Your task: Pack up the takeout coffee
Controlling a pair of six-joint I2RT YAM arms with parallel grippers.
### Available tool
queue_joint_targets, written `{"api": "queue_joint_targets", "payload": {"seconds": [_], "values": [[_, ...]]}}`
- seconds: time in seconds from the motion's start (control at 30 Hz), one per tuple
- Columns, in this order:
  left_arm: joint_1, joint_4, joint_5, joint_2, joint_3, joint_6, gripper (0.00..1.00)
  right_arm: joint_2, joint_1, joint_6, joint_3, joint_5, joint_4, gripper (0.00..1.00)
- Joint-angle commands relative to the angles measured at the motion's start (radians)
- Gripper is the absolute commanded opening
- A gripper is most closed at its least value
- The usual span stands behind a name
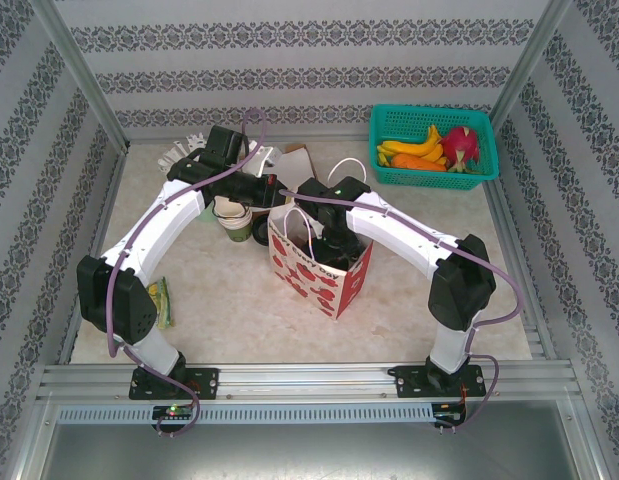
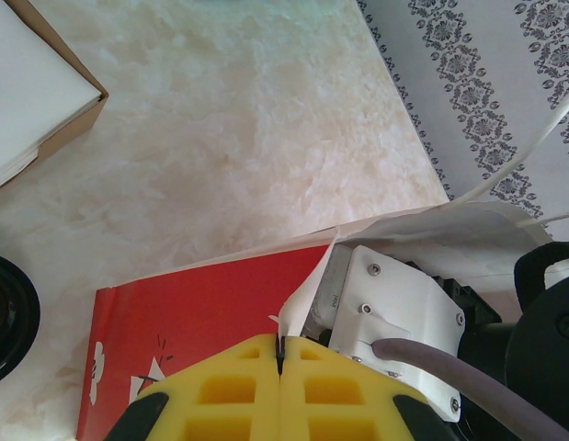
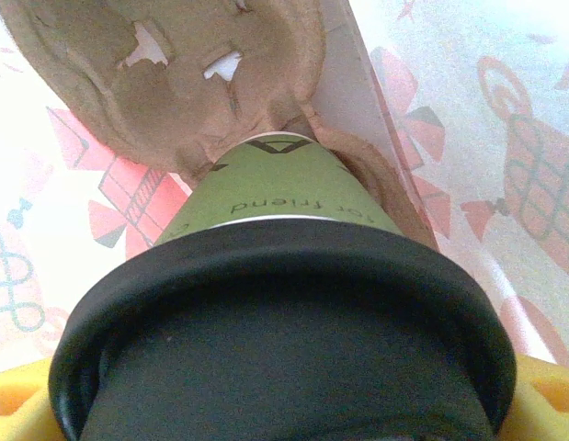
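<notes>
The coffee cup [image 3: 284,193] is down inside the paper bag [image 1: 324,275]. On my right wrist camera I see its green side and black lid [image 3: 284,358] from close above. Its foot sits at a pocket of the brown cardboard tray [image 3: 174,83] lying in the bag, though I cannot tell whether it is fully seated. The bag's pale inner walls, with red shapes showing through, rise on both sides of the cup.

The right claw [image 3: 284,400] is spread wide around the cup. One yellow finger is on each side of the lid and against it, so I read it as holding the cup. From overhead, the right arm bends over the bag's mouth and reaches in.

The left claw [image 2: 279,367] is pinched tight. Its two yellow fingers [image 2: 229,395] meet, with the white torn edge of the bag's rim caught in the seam between them. The bag's red printed face lies just below that edge.

The bag stands upright near the middle of the table [image 1: 219,310], between the two arms. A stack of green cups [image 1: 234,215] is just to its left, and a shallow brown box [image 2: 82,106] of white sheets lies beyond. A teal basket [image 1: 374,140] with bananas [image 1: 414,145] sits in the far right corner, well apart from the bag.
</notes>
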Motion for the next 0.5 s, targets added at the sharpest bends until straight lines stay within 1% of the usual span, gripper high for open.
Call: {"api": "queue_joint_targets", "payload": {"seconds": [0.0, 0.47], "values": [[0.005, -0.01, 0.003, 0.018, 0.023, 0.017, 0.0, 0.006, -0.002, 0.023, 0.001, -0.011, -0.087, 0.62], [0.005, -0.006, 0.006, 0.02, 0.022, 0.018, 0.0, -0.008, 0.002, 0.03, 0.019, -0.007, -0.114, 0.62]]}}
